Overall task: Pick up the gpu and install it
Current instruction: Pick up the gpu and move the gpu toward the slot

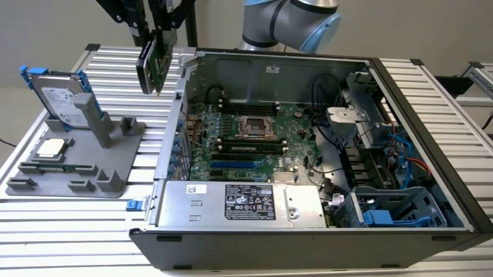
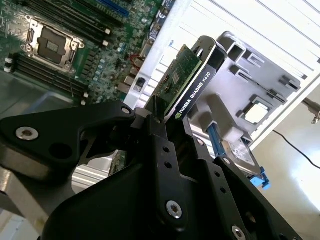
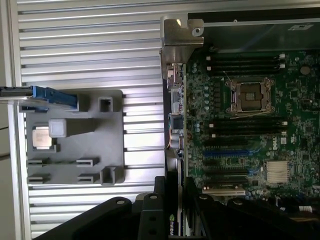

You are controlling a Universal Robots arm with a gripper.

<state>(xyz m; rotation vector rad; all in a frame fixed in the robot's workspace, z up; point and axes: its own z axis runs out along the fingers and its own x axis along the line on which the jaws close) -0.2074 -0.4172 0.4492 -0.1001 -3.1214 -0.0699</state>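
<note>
Currently the gripper (image 1: pixel 159 27) is clamping the gpu (image 1: pixel 154 63), its jaws pressing narrow against the card's two faces. The gpu is hanging upright in the air over the slatted table (image 1: pixel 69 225), just outside the open case (image 1: pixel 269 72) on the exterior view's left, between that wall and the grey holder (image 1: pixel 85 173). It is touching neither of them.

In the second wrist view the black fingers (image 2: pixel 161 145) are pinching the gpu (image 2: pixel 187 80) near one end. Its green board is facing the motherboard (image 2: pixel 75 45) and its black cooler is facing the holder (image 2: pixel 260 75).

On the holder a hard drive (image 1: pixel 60 101) is standing upright in its blue frame, and a CPU chip (image 1: pixel 51 148) is lying flat beside it. Inside the case the motherboard (image 1: pixel 254 144) is lying exposed.
</note>
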